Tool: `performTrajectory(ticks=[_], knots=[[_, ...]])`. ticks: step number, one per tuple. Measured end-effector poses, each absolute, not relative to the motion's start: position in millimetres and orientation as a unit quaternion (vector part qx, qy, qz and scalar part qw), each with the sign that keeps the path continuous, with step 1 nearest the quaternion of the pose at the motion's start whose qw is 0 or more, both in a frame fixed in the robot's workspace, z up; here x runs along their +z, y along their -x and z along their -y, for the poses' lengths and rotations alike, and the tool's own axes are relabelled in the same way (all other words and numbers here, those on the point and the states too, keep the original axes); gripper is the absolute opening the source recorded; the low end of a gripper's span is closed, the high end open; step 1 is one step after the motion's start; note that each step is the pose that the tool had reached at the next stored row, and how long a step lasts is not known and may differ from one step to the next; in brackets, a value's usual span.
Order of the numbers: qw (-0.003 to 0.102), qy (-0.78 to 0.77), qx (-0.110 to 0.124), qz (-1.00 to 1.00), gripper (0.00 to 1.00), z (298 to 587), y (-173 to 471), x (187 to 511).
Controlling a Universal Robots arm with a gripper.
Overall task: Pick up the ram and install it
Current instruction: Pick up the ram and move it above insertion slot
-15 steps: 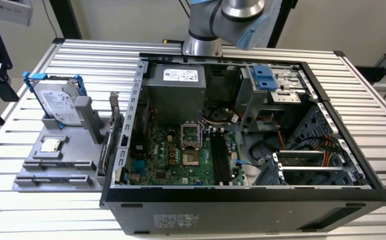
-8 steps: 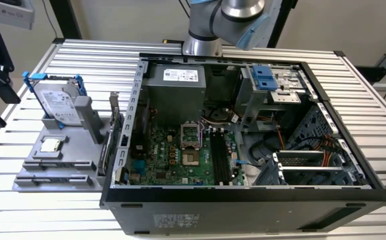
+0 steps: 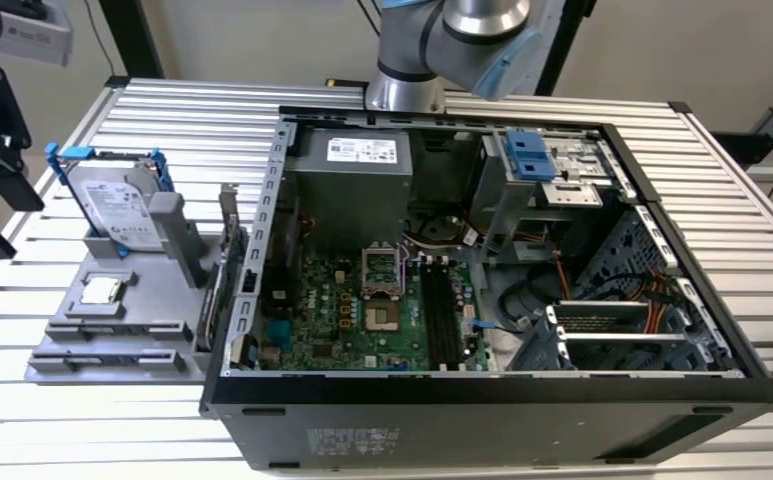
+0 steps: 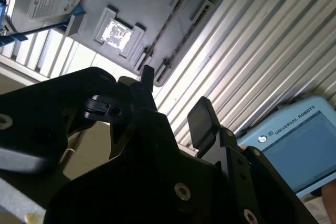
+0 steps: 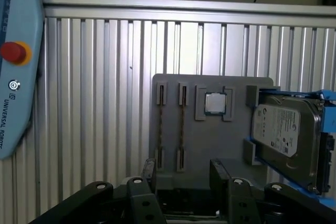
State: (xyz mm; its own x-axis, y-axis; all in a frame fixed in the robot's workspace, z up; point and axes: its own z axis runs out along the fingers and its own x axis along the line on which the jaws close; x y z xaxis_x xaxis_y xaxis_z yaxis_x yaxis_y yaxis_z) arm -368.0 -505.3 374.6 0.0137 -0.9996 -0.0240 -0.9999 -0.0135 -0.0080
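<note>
The gripper [image 5: 184, 169] hovers with its fingers [image 5: 218, 167] spread apart and empty, facing the grey fixture tray [image 5: 210, 140]. The ram [image 5: 181, 129] stands there on edge between slotted posts, apparently so the fingers can straddle it. It sits beside the CPU chip [image 5: 214, 103] and the hard drive [image 5: 286, 135]. The motherboard's memory slots [image 3: 442, 315] look unfilled.

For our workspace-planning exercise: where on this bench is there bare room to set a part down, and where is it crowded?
Bare slats: the table corner nearest the exterior camera, bordered by the grey holder and the case; also beyond the hard drive, up to the table's far edge. Crowded: the case interior and the holder itself.
</note>
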Motion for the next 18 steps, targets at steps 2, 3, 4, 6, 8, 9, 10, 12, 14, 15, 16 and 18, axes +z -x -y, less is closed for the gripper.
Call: performTrajectory(ticks=[2, 3, 4, 6, 8, 9, 10, 12, 14, 15, 16, 18], knots=[[0.011, 0.712, 0.006, -0.702, 1.0, 505.3, 368.0, 373.6], [0.011, 0.712, 0.006, -0.702, 1.0, 505.3, 368.0, 373.2], [0.011, 0.712, 0.006, -0.702, 1.0, 505.3, 368.0, 372.8], [0.011, 0.712, 0.005, -0.703, 1.0, 505.2, 368.0, 371.9], [0.011, 0.711, 0.005, -0.703, 1.0, 505.2, 368.0, 370.7], [0.011, 0.71, 0.005, -0.704, 1.0, 505.2, 368.0, 370.1], [0.011, 0.71, 0.005, -0.704, 1.0, 505.2, 368.0, 369.6], [0.011, 0.709, 0.005, -0.705, 1.0, 505.2, 368.0, 368.7], [0.011, 0.709, 0.005, -0.705, 1.0, 505.2, 368.0, 368.0], [0.011, 0.709, 0.005, -0.705, 1.0, 505.1, 368.0, 367.5], [0.011, 0.709, 0.005, -0.706, 1.0, 505.1, 368.0, 367.1], [0.011, 0.708, 0.005, -0.706, 1.0, 505.1, 368.0, 366.2]])
